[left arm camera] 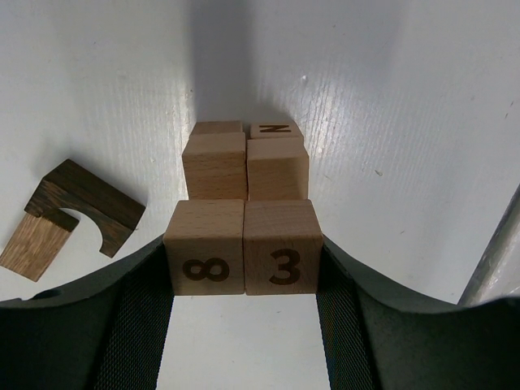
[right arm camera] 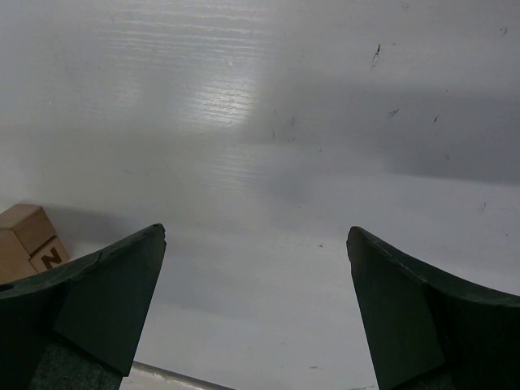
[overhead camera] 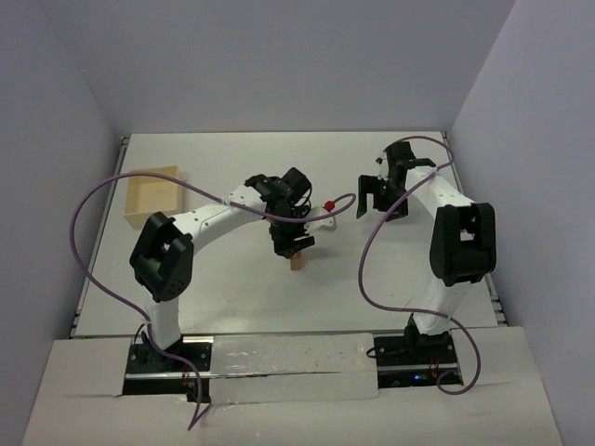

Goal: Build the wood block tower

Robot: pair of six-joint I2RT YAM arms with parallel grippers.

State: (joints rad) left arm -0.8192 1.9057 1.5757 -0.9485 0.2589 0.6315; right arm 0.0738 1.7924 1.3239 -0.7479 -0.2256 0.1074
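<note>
White tabletop (overhead camera: 232, 158), pale walls (overhead camera: 279, 56): left hand (overhead camera: 294, 245) clamps two numbered blocks (left arm camera: 242, 258), right hand (right arm camera: 256, 244) gapes wide.

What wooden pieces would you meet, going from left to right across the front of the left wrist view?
lighter brown block → dark arch piece → block marked 8 → block marked 3. The blocks behind those two are left out, as they overlap them.

open table (right arm camera: 268, 122) lies between the right gripper's (right arm camera: 256, 236) spread fingers; a dark arch piece (left arm camera: 77, 215) sits near the stacked blocks (left arm camera: 244, 175).
</note>
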